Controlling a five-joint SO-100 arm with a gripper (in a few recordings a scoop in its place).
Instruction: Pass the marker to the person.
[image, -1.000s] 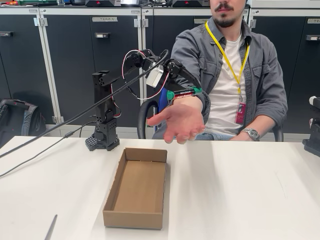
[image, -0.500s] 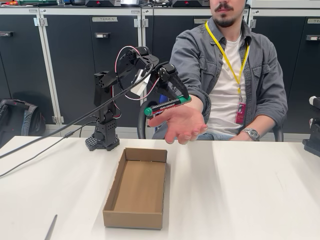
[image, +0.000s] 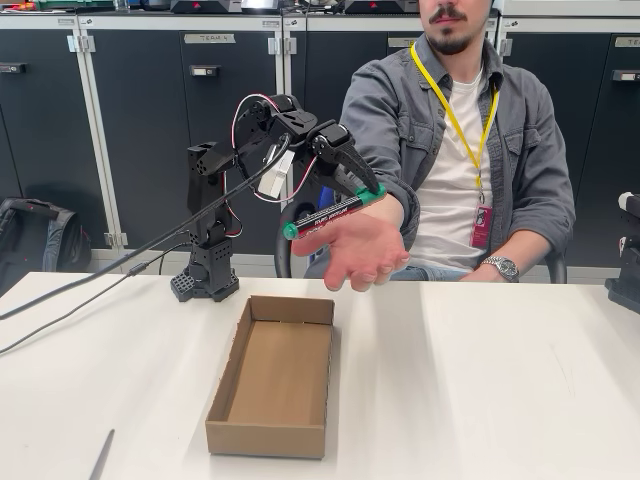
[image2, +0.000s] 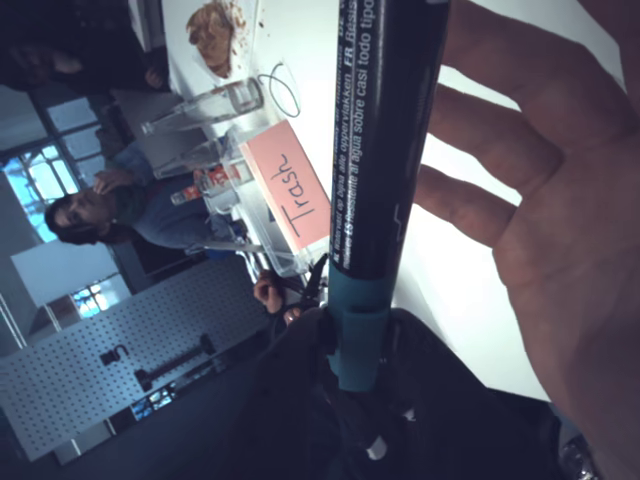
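The marker (image: 330, 211), black with a red label and green ends, hangs tilted in the air with its left end lower. My gripper (image: 363, 188) is shut on its upper right end. The person (image: 455, 150) sits behind the table and holds an open hand (image: 356, 250) palm up, just beneath the marker; I cannot tell whether they touch. In the wrist view the marker (image2: 385, 150) runs up the picture from my gripper (image2: 355, 345), with the person's palm (image2: 560, 260) close on the right.
An open cardboard box (image: 275, 375) lies on the white table (image: 480, 380) below the hand. A thin grey stick (image: 102, 455) lies at the front left. My base (image: 207, 275) stands at the back left with a cable trailing left. A dark device (image: 628, 270) sits at the right edge.
My gripper has swung the marker left and down from the person's forearm to over the palm. The marker has tipped from nearly level to slanted. The hand has stayed in place.
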